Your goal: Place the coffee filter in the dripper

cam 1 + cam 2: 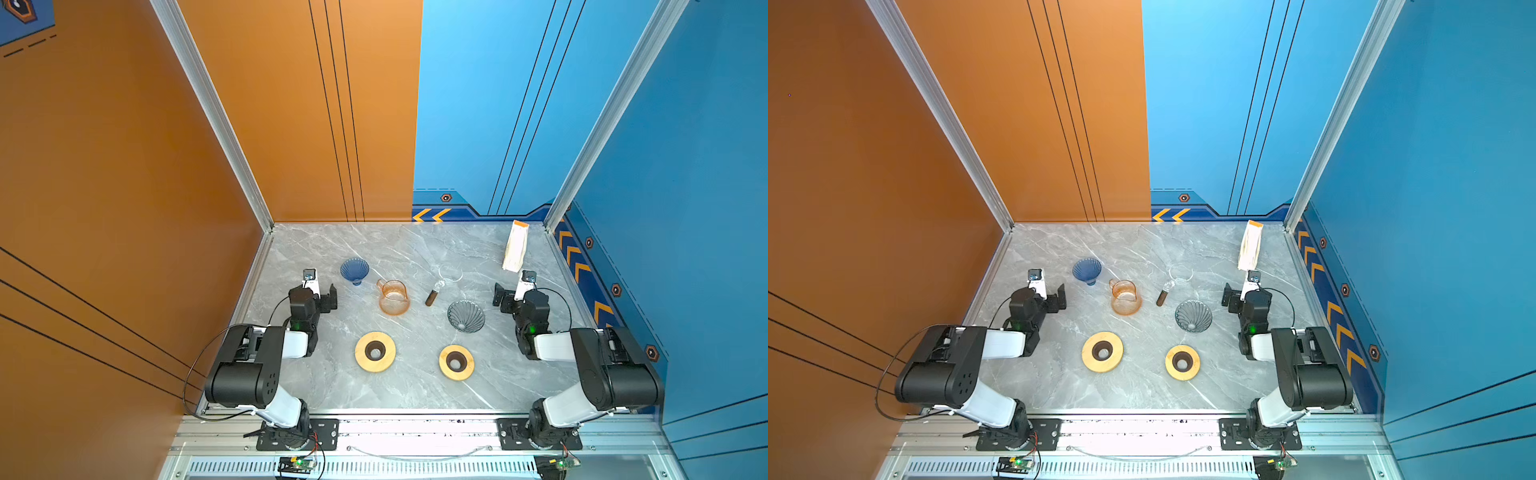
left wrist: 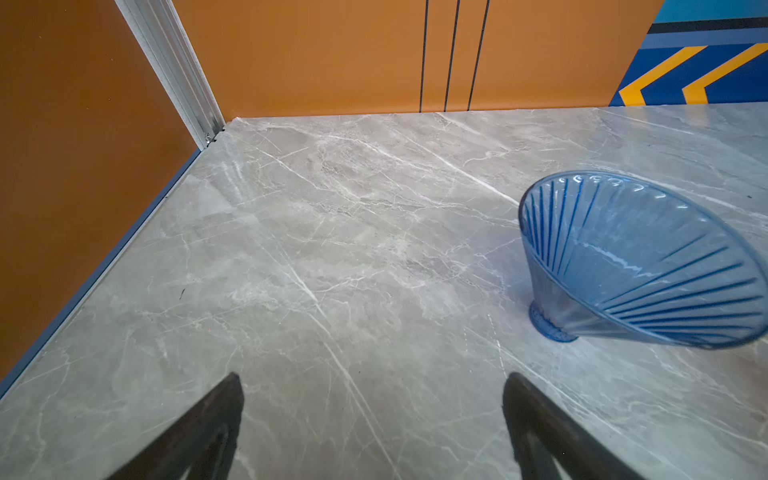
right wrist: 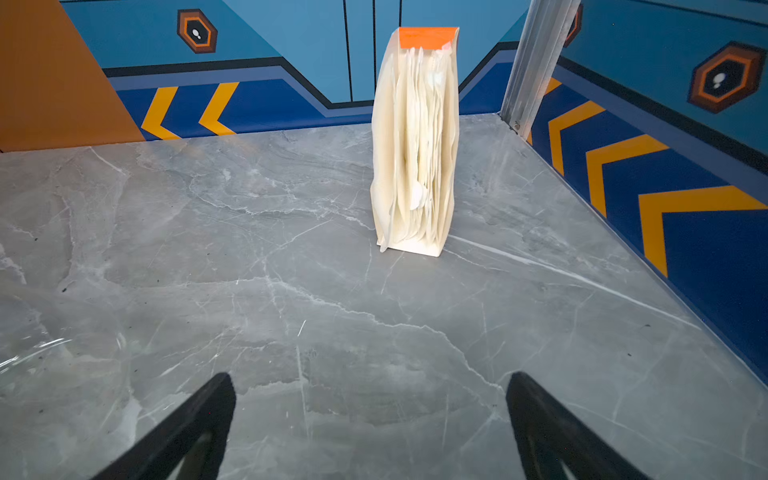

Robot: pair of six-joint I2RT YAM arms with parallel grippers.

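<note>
Grey marble table [image 1: 415, 386] walled by orange [image 1: 124, 166] and blue panels [image 1: 685, 166].

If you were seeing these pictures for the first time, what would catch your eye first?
The tall cream pack of paper filters with its orange top, standing upright near the far right corner. Then the blue ribbed dripper on the left, and two wooden rings at the front.

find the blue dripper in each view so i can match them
In a top view: blue dripper, back left of the table.
In a top view: blue dripper, back left.
Left wrist: blue dripper close up, partly cropped.
Right wrist: not in it.
Shared: yellow chevron pair behind the table.
</note>
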